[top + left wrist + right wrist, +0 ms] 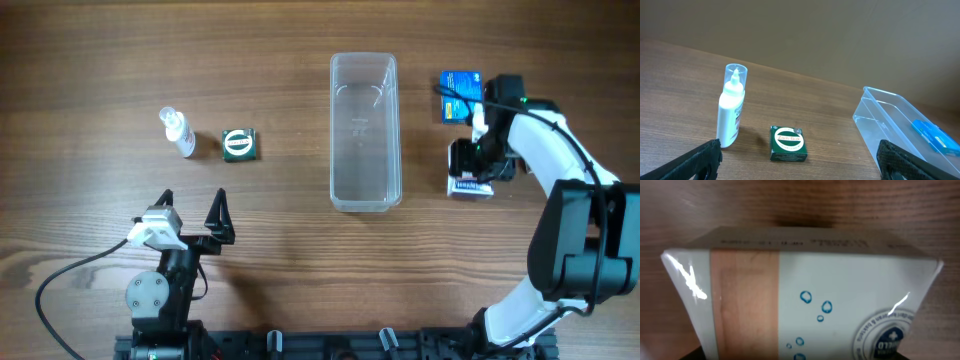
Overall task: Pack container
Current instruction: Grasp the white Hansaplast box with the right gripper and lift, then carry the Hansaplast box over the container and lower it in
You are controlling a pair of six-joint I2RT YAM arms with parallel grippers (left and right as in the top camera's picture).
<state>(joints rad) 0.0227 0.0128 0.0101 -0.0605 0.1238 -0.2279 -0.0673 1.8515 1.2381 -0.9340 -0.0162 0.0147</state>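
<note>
The container [365, 150] is a long clear plastic tub at the table's middle, with nothing in it; it also shows at the right of the left wrist view [885, 122]. My right gripper [475, 165] is down over a white plaster box [470, 187] to the right of the tub. In the right wrist view the box [805, 295] fills the frame, with dark fingertips [805, 356] barely showing at its lower corners. I cannot tell whether they press on it. My left gripper [192, 205] is open and empty near the front left [800, 172].
A blue box [460, 95] lies at the back right, seen through the tub in the left wrist view [935, 137]. A green Zam-Buk box [239, 145] [788, 143] and a small spray bottle [178, 132] [731, 107] stand at the left.
</note>
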